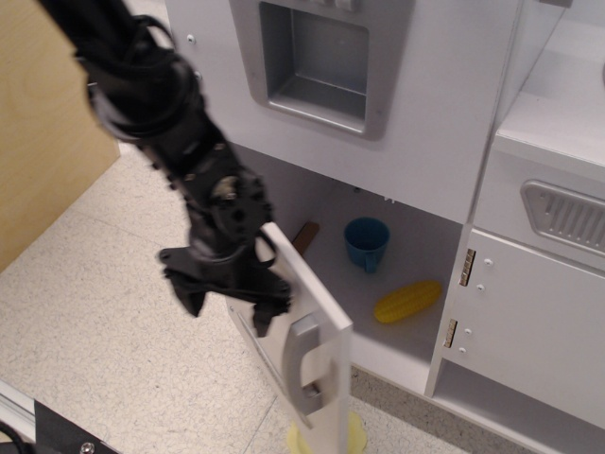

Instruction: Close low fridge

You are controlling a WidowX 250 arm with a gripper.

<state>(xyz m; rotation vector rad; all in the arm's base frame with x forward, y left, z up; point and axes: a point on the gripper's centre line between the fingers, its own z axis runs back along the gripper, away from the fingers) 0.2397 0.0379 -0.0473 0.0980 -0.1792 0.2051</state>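
Note:
The low fridge is the white lower compartment of the toy kitchen. Its door (319, 312) stands about half open, swung out towards me, and the curved grey handle (304, 364) faces front. My black gripper (230, 310) is open and empty. It presses against the door's outer face just left of the handle, with one fingertip (263, 322) touching the panel. Inside the fridge I see a blue cup (367, 243), a yellow corn cob (406, 301) and the tip of a wooden knife (305, 234). The arm hides the hinges.
The upper white panel with the grey recessed dispenser (317, 61) is above the fridge. A smaller handleless cabinet door (529, 322) is to the right. A yellow plate (355, 436) lies on the floor, mostly behind the door's lower edge. A wooden board (43, 142) stands at the left.

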